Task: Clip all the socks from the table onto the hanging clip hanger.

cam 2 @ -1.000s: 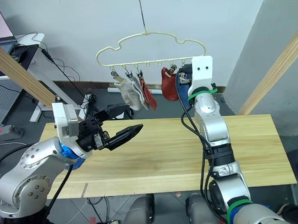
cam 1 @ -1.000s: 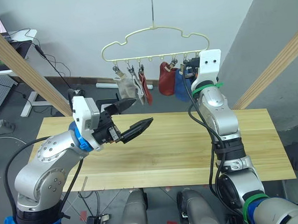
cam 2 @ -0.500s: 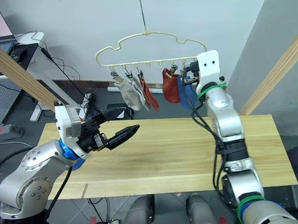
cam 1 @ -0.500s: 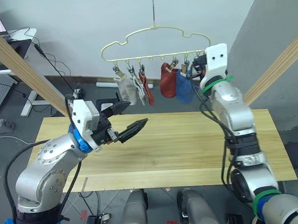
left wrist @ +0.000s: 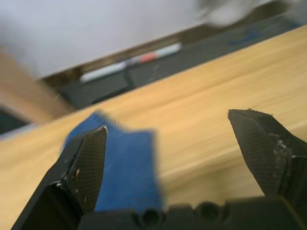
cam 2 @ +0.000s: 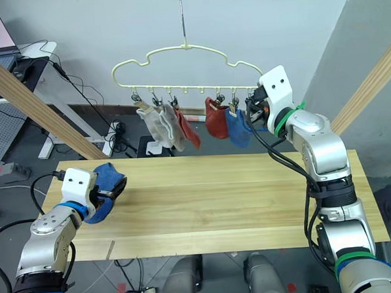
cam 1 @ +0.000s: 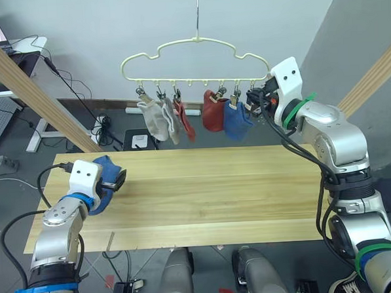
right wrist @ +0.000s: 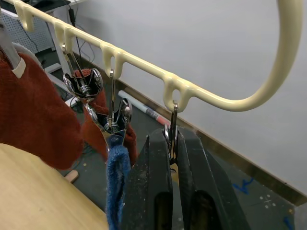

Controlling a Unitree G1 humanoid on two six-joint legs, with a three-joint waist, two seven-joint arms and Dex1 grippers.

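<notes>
A pale-yellow clip hanger [cam 1: 192, 53] hangs above the table's far edge. From its clips hang two grey socks [cam 1: 157, 119], two rust-red socks [cam 1: 211, 112] and one blue sock [cam 1: 237, 120]. My right gripper [right wrist: 173, 143] is up at the hanger's right end, shut on the last metal clip [right wrist: 172, 125], which holds no sock. Another blue sock [cam 1: 106, 188] lies at the left end of the wooden table [cam 1: 217, 191]. My left gripper [left wrist: 165, 124] is low over it and open, one finger [left wrist: 86, 163] over the blue sock [left wrist: 127, 165].
Slanted wooden frame poles rise at the left [cam 1: 28, 83] and at the right [cam 1: 370, 77]. Behind the table at the far left stand a desk [cam 1: 20, 54] and cables on the floor. A grey wall panel [cam 1: 346, 27] is behind my right arm.
My left arm dropped from mid-air over the table down to the blue sock at the left end. My right gripper moved to the hanger's last clip, and the hanger swung left.
</notes>
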